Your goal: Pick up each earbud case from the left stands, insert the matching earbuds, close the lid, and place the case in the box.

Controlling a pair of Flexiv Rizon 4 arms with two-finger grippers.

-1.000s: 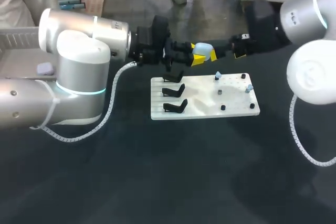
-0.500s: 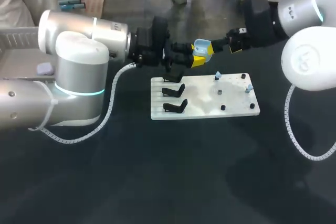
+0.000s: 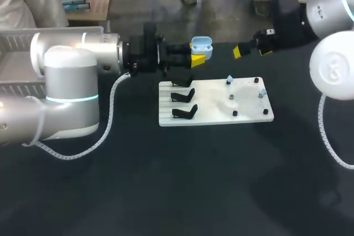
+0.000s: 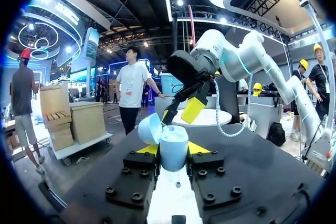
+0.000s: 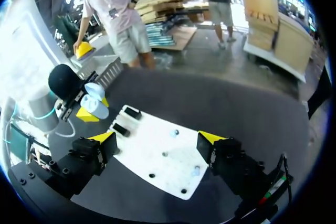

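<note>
A light blue earbud case (image 3: pixel 202 43) with its lid flipped open is held in my left gripper (image 3: pixel 197 57), above the far left corner of the white board (image 3: pixel 215 106). In the left wrist view the case (image 4: pixel 176 140) stands upright between the yellow tips of that gripper (image 4: pixel 173 153), its lid tilted back. My right gripper (image 3: pixel 251 50) hangs open to the right of the case, apart from it, over the board's far edge. In the right wrist view, its fingers (image 5: pixel 156 141) stand wide apart above the board (image 5: pixel 157 163). Two pale earbuds (image 3: pixel 229 80) (image 3: pixel 262 93) sit on pegs.
Three black stands (image 3: pixel 183 95) line the board's left side with nothing on them. Small black pegs (image 3: pixel 235 113) dot its right half. A grey crate (image 3: pixel 16 40) sits at the table's far left, behind my left arm.
The case's lid went from shut to open while the right gripper was at it. The right gripper then drew back to the right. My left gripper shifted slightly left with the case.
</note>
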